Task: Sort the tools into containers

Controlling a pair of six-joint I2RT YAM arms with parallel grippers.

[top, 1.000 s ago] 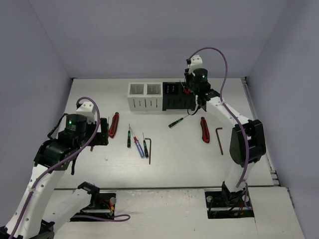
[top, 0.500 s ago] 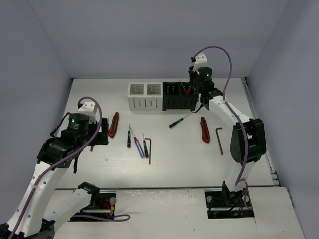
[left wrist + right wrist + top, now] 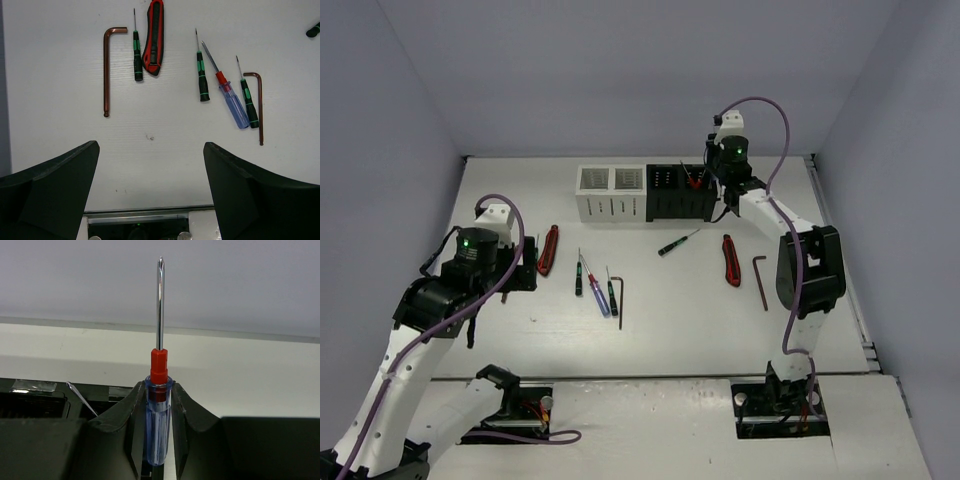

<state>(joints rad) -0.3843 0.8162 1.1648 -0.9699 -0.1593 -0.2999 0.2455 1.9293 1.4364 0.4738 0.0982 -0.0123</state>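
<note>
Right pincer [image 3: 159,437] is clamped tight on a clear-blue screwdriver [image 3: 158,425], fingers pressed to both sides of the handle, red collar and bare shaft pointing straight up in the wrist view. From above, that pincer sits right at the far right end of the black box [image 3: 680,208]; whether the handle is already down inside the compartment or just over it, I can't tell. A thin metal shaft [image 3: 82,400] leans in the dark compartment beside the fingers. The white box [image 3: 610,208] stands touching the black one on its left.

Over to the left pincer [image 3: 150,147]: fingers spread wide apart, holding nothing, hanging above the worktop [image 3: 150,125] near a scatter of tools. Its camera shows a coppery hex key [image 3: 106,70], just beside it a green-banded screwdriver [image 3: 137,60], and the red-and-black utility knife [image 3: 154,37] touching or nearly touching that one. Further right, another green screwdriver [image 3: 202,75], a second blue screwdriver [image 3: 232,100] with a red collar, a third green screwdriver [image 3: 247,95] and a second hex key [image 3: 260,107] lying close alongside it.

On the right half of the worktop, a lone green screwdriver [image 3: 677,243] lies in front of the black box, with a second red utility knife and a third hex key [image 3: 761,280] near the right arm.
</note>
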